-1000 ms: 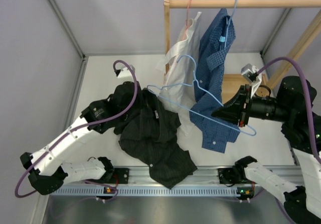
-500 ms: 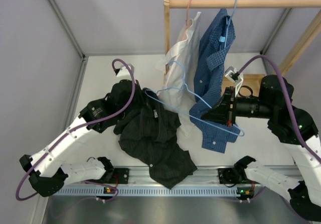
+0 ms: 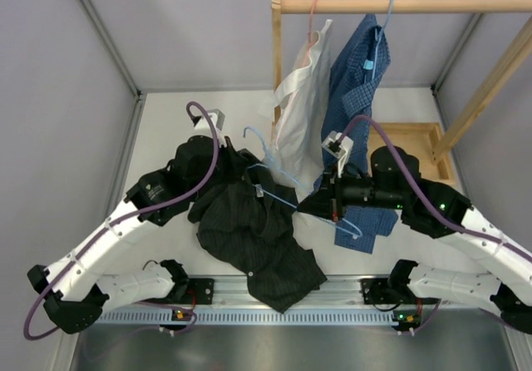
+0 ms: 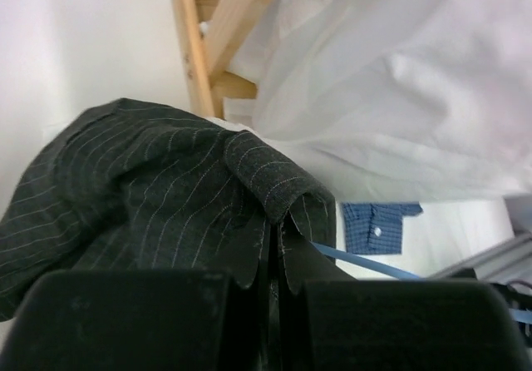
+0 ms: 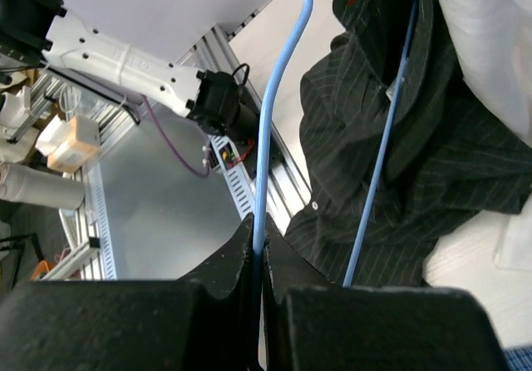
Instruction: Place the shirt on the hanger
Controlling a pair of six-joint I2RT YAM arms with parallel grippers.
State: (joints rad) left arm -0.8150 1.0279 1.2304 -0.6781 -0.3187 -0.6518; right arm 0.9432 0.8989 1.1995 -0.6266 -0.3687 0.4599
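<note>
Right tool (image 5: 258,250), clenched on the hanger (image 5: 263,180), has swung left to the shirt (image 3: 249,230), which the left tool (image 4: 270,263) pinches. The hanger lies diagonally, far-left to near-right, with its hook pointing away.

White table (image 3: 166,126) carries the dark shirt (image 3: 249,230) and wooden rack base (image 3: 420,128).

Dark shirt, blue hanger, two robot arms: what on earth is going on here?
The left gripper is pinched shut on the collar of the dark pinstriped button-up shirt, lifting that part while the rest lies heaped on the white table. The right gripper is shut on the thin light-blue wire hanger, whose far end reaches the shirt near its collar. The shirt does not look to be on the hanger yet.
</note>
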